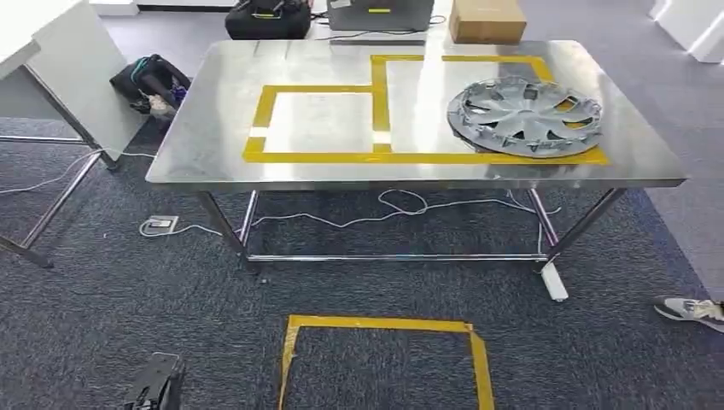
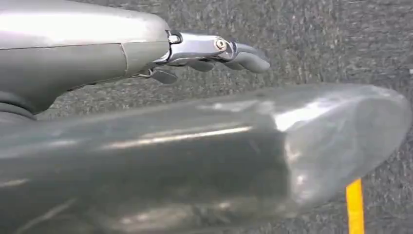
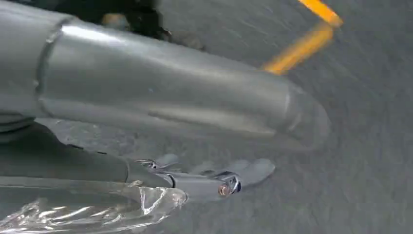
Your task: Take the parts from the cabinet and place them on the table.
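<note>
Grey carpet (image 1: pixel 102 299) runs under a steel table (image 1: pixel 213 128) marked with yellow tape (image 1: pixel 380 111). One part, a silver hubcap (image 1: pixel 525 115), lies flat on the table's right side inside the right taped box, covering some of the tape. At the far edge a cardboard box (image 1: pixel 487 19) is cut off. Both arms hang over the carpet: the left robot hand (image 2: pixel 219 51) and right robot hand (image 3: pixel 214 178) hold nothing, fingers stretched out, partly hidden by blurred covers.
</note>
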You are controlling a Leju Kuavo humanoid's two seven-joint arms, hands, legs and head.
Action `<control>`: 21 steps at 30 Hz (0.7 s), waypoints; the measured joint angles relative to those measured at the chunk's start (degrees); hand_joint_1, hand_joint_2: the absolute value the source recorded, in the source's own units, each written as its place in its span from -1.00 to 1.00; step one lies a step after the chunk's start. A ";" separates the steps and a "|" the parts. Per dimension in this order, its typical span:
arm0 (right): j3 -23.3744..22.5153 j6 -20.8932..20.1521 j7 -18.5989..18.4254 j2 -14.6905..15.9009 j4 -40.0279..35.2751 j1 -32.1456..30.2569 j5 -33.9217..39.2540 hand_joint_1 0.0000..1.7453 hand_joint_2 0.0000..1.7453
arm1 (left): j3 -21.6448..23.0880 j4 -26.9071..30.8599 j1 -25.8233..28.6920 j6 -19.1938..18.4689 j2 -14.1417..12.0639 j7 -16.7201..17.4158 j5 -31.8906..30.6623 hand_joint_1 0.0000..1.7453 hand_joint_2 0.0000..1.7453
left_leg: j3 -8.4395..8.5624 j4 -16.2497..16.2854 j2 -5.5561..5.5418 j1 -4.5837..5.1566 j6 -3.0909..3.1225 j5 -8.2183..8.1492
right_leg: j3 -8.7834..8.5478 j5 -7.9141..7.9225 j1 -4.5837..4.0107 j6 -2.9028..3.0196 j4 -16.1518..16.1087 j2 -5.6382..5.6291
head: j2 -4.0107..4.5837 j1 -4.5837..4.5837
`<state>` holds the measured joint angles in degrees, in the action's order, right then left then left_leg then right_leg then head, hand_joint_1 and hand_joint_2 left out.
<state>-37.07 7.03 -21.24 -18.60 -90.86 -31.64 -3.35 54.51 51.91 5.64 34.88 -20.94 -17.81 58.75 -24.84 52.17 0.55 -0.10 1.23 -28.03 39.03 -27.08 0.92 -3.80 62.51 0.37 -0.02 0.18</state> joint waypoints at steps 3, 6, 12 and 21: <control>-1.20 -3.48 6.04 -0.06 4.03 3.31 -1.87 -1.00 -1.00 | 0.04 -0.41 -0.44 -0.61 0.19 -0.65 0.74 -1.00 -1.00 | -2.15 0.08 0.46 0.21 0.12 1.75 | 1.91 -4.05 -0.10 -0.12 11.38 -0.06 | 0.00 -0.09; -2.01 -4.82 8.56 -0.04 7.94 6.15 -2.69 -1.00 -1.00 | 0.24 -0.90 -0.73 -0.94 0.31 -0.98 1.05 -1.00 -1.00 | -3.94 0.38 0.49 0.22 -0.17 3.21 | -5.17 1.95 -0.24 0.41 4.67 -0.07 | 0.00 -0.07; -2.93 -5.24 9.46 -0.04 11.17 8.37 -3.01 -1.00 -1.00 | 0.52 -1.36 -1.29 -0.96 0.41 -1.16 1.22 -1.00 -1.00 | -5.60 1.22 0.41 0.56 -0.03 3.44 | -12.87 -1.13 -0.54 1.41 -9.04 -0.14 | 0.00 -0.02; -3.21 -7.97 13.30 1.49 17.61 11.34 -2.77 -1.00 -1.00 | 1.33 -2.53 -1.94 -1.11 0.37 -1.16 1.61 -1.00 -1.00 | -6.63 1.45 0.36 0.43 0.55 5.40 | -11.49 -0.38 -0.89 2.00 -8.10 -0.09 | 0.00 0.04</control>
<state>-40.28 -0.94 -7.94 -17.12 -73.24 -20.30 -6.12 55.84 49.38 3.69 33.77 -20.57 -18.97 60.37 -31.46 53.62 0.92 0.33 1.78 -22.63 27.54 -27.45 0.03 -1.81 54.41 0.28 -0.02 0.22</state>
